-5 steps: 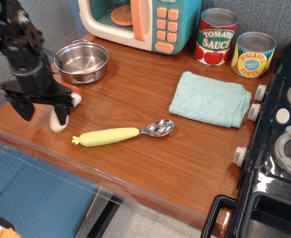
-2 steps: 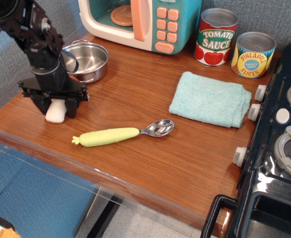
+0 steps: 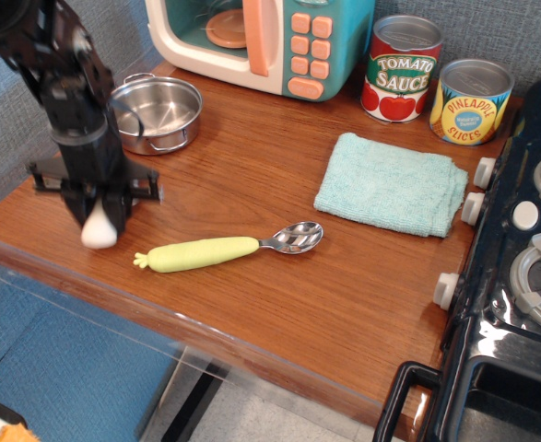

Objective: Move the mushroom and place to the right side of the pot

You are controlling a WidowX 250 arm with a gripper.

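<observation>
One end effector has turned since before, clamped on the mushroom, whose white stem pokes out below, left of the pot.

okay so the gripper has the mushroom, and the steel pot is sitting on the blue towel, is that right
Not quite. The gripper does hold the mushroom, but the pot sits on the bare wooden counter beside the toy microwave, well apart from the towel, as observation.image shows.
</observation>
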